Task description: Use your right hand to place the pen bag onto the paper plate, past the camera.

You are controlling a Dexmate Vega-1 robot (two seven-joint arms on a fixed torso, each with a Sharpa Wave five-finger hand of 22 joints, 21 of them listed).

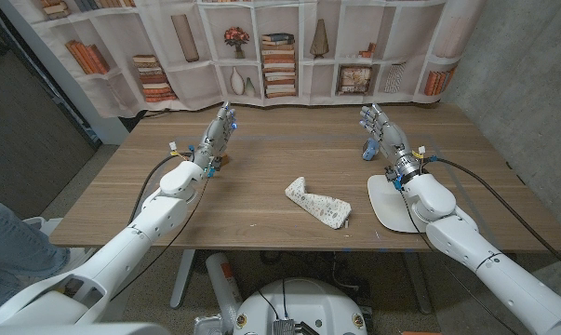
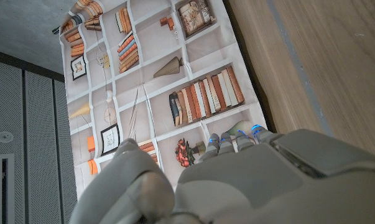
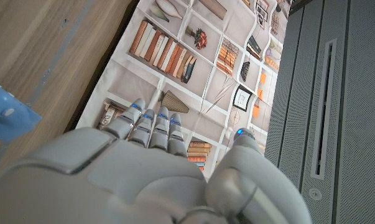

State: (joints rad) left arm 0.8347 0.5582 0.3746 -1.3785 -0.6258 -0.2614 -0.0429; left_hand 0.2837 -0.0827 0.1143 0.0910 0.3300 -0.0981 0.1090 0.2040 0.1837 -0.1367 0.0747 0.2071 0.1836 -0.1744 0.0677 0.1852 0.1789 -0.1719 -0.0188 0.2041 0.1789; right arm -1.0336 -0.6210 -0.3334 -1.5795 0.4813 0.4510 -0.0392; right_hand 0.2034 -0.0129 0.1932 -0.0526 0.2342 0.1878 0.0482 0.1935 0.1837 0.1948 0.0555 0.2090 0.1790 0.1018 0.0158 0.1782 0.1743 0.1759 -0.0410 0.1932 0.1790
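The pen bag point(image 1: 317, 205), a white patterned pouch, lies on the wooden table point(image 1: 261, 177) near its front middle. The white paper plate point(image 1: 388, 201) sits to its right, partly covered by my right wrist. A small blue camera point(image 1: 368, 151) stands just beyond the plate, beside my right hand point(image 1: 380, 128); its blue edge point(image 3: 4, 112) also shows in the right wrist view. That hand is raised, fingers apart, holding nothing. My left hand point(image 1: 219, 130) is held up over the table, left of its middle, fingers extended and empty. Both hands' fingers, left point(image 2: 249, 180) and right point(image 3: 156, 168), point toward the bookshelf backdrop.
A small orange and blue object point(image 1: 223, 161) lies by my left hand. A printed bookshelf curtain point(image 1: 289, 51) hangs behind the table's far edge. A person's leg point(image 1: 6, 242) shows at the left edge of the head view.
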